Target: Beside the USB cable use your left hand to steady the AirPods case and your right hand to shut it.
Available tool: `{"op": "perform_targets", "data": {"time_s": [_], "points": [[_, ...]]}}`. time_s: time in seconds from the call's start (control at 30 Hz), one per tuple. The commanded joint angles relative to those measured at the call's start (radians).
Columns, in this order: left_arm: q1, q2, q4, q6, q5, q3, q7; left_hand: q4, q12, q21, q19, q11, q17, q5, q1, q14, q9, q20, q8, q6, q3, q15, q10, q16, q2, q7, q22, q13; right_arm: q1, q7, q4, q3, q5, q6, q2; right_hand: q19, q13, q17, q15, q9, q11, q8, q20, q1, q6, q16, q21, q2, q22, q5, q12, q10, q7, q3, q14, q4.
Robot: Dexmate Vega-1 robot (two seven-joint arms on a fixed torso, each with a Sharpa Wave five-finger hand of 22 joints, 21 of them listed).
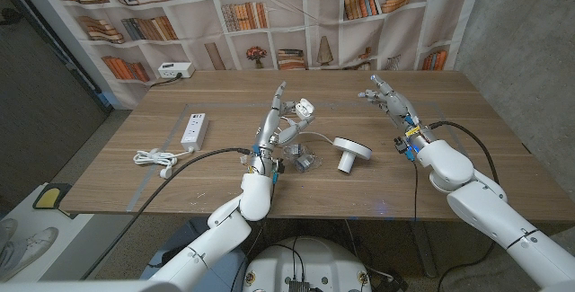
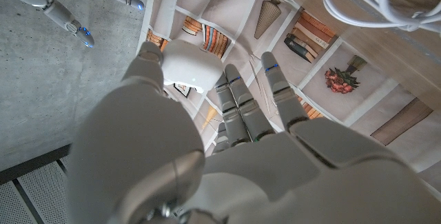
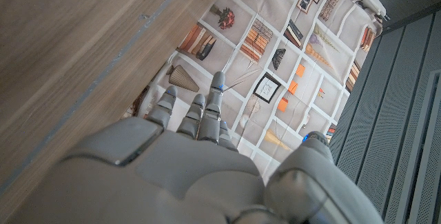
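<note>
One wooden table (image 1: 449,148) holds one white power strip (image 1: 194,130), one coiled white cable (image 1: 154,157) and one white round stand (image 1: 350,152). One white earbud case (image 1: 305,108) is held above it. Two robot hands show: left hand (image 1: 280,117), right hand (image 1: 384,94).

Head camera overlooks the table (image 1: 449,103); wrist cameras hug each hand's palm side.

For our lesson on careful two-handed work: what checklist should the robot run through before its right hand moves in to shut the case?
1. Left hand holds the case: ok, pinched and raised off the table.
2. Right hand free, fingers apart: ok.
3. Right hand at the case: not ok, it is well apart from it.
4. Lid open and facing the right hand: cannot tell.
</note>
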Motion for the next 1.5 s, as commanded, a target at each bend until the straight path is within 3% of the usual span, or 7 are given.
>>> {"op": "perform_targets", "data": {"time_s": [0.03, 0.27, 0.57, 1.07, 1.2, 1.33, 1.5], "points": [[-0.004, -0.004, 0.014, -0.01, 0.006, 0.002, 0.007, -0.008, 0.009, -0.011, -0.032, -0.172, 0.011, 0.006, 0.118, 0.081, 0.003, 0.011, 0.0, 0.015, -0.001, -0.047, 0.191, 0.022, 0.101, -0.008, 0.003, 0.005, 0.001, 0.006, -0.001, 0.002, -0.002, 0.009, 0.004, -0.001, 0.004, 0.004, -0.009, 0.006, -0.003, 0.002, 0.011, 0.008, -0.006, 0.0, -0.001, -0.004, 0.001, -0.003, -0.012, -0.015, -0.008, -0.001, -0.005, -0.006], [-0.003, -0.016, 0.018, 0.002, 0.015, 0.003, 0.024, -0.013, 0.018, -0.018, -0.06, -0.164, 0.066, 0.007, 0.161, 0.206, 0.003, -0.005, 0.001, 0.047, -0.017, -0.063, 0.209, 0.101, 0.107, -0.015, 0.004, 0.001, 0.002, 0.007, 0.001, 0.002, -0.006, 0.012, 0.005, -0.001, 0.006, 0.005, -0.008, 0.006, -0.003, 0.002, 0.01, 0.009, -0.008, -0.002, -0.001, -0.004, 0.001, -0.004, -0.015, -0.021, -0.008, 0.0, -0.009, -0.007], [-0.013, -0.022, 0.035, -0.015, 0.005, 0.005, 0.019, -0.007, 0.011, 0.019, 0.021, -0.162, 0.103, 0.007, 0.191, 0.188, 0.003, 0.027, 0.0, 0.068, -0.031, -0.059, 0.216, 0.112, 0.105, -0.022, 0.005, -0.016, -0.001, 0.003, -0.003, 0.004, -0.005, 0.008, 0.008, -0.001, 0.009, 0.005, -0.009, 0.006, -0.005, 0.002, 0.012, 0.01, -0.009, -0.003, -0.002, -0.003, 0.001, -0.004, -0.02, -0.027, -0.008, 0.0, -0.011, -0.007], [-0.015, -0.031, 0.053, -0.037, -0.006, 0.007, 0.027, -0.009, 0.015, 0.003, -0.022, -0.16, 0.114, 0.01, 0.211, 0.202, 0.003, 0.017, -0.002, 0.073, -0.034, -0.062, 0.216, 0.115, 0.106, -0.023, 0.004, -0.016, -0.043, -0.035, -0.064, 0.014, -0.07, -0.021, -0.013, 0.009, 0.016, 0.007, -0.017, 0.006, -0.007, 0.003, 0.011, 0.007, -0.008, 0.01, 0.001, -0.002, 0.001, -0.005, -0.009, 0.012, -0.008, -0.001, 0.023, -0.006], [-0.012, -0.026, 0.05, -0.043, -0.015, 0.007, 0.016, -0.008, 0.017, 0.003, -0.022, -0.16, 0.114, 0.01, 0.213, 0.208, 0.003, 0.018, -0.003, 0.072, -0.035, -0.063, 0.218, 0.116, 0.107, -0.023, 0.003, -0.014, -0.062, -0.058, -0.093, 0.014, -0.104, -0.053, -0.019, 0.028, 0.021, 0.011, -0.014, 0.005, -0.008, 0.005, 0.012, 0.002, -0.001, 0.026, 0.006, 0.0, 0.001, -0.005, -0.002, 0.035, -0.009, -0.002, 0.056, -0.002], [-0.008, -0.03, 0.05, -0.039, -0.003, 0.008, 0.029, -0.009, 0.018, -0.003, -0.037, -0.159, 0.112, 0.01, 0.217, 0.213, 0.004, 0.004, -0.003, 0.073, -0.037, -0.064, 0.218, 0.114, 0.105, -0.023, 0.003, -0.014, -0.071, -0.081, -0.127, 0.003, -0.166, -0.096, -0.035, 0.119, 0.033, 0.02, -0.008, 0.005, -0.007, 0.005, -0.002, 0.003, -0.001, 0.051, 0.033, 0.004, 0.005, -0.005, 0.002, 0.052, -0.009, -0.001, 0.108, -0.004], [-0.003, -0.026, 0.044, -0.038, -0.006, 0.007, 0.025, -0.005, 0.018, -0.006, -0.045, -0.159, 0.104, 0.011, 0.216, 0.205, 0.004, 0.002, -0.003, 0.074, -0.037, -0.061, 0.217, 0.101, 0.106, -0.024, 0.002, -0.016, -0.071, -0.063, -0.127, -0.002, -0.143, -0.093, -0.027, 0.168, 0.038, 0.025, 0.0, 0.005, -0.007, 0.003, 0.012, 0.008, -0.004, 0.064, 0.046, 0.006, 0.007, -0.004, 0.004, 0.061, -0.006, 0.0, 0.132, -0.006]]}}
